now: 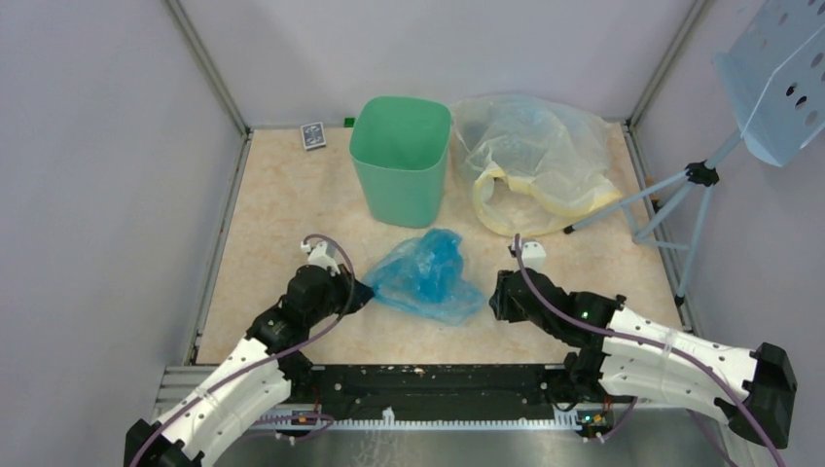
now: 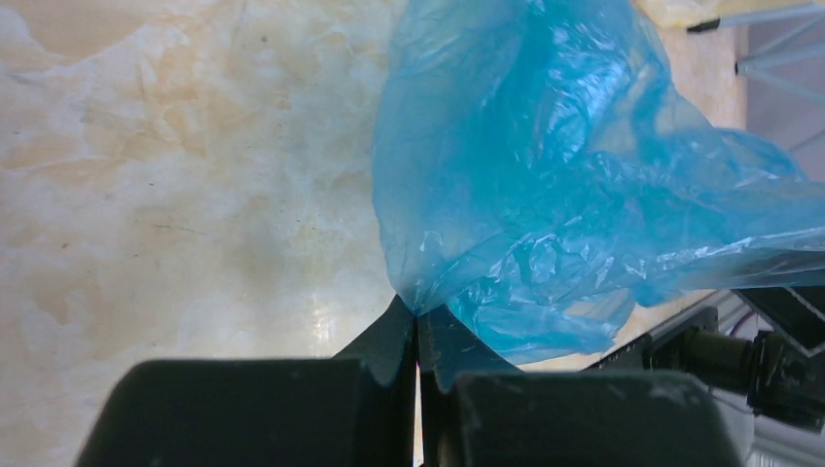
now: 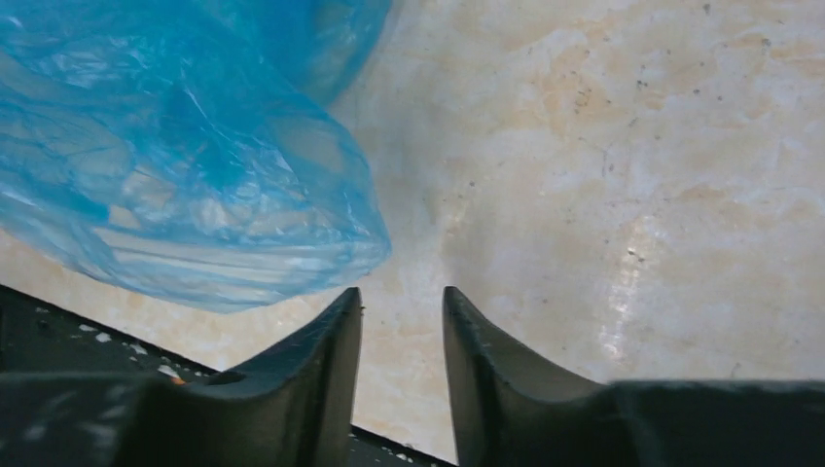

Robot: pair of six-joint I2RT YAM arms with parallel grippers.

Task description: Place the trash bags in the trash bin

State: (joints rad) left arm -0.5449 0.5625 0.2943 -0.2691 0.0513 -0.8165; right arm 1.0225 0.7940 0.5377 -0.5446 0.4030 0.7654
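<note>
A crinkly blue trash bag (image 1: pixel 428 275) lies on the table between my two arms, in front of the mint-green trash bin (image 1: pixel 400 158). My left gripper (image 1: pixel 364 291) is shut on the bag's left edge; in the left wrist view the plastic (image 2: pixel 564 185) runs into the pinched fingertips of that gripper (image 2: pixel 418 313). My right gripper (image 1: pixel 493 295) sits just right of the bag. In the right wrist view its fingers (image 3: pixel 402 297) stand apart with bare table between them, and the bag (image 3: pixel 185 165) lies up and to the left, not touching.
A larger clear yellowish plastic bag (image 1: pixel 530 161) lies right of the bin. A pale-blue perforated panel (image 1: pixel 783 78) on a tripod (image 1: pixel 681 209) stands at the right. A small dark card box (image 1: pixel 312 135) lies by the back wall. Grey walls enclose the table.
</note>
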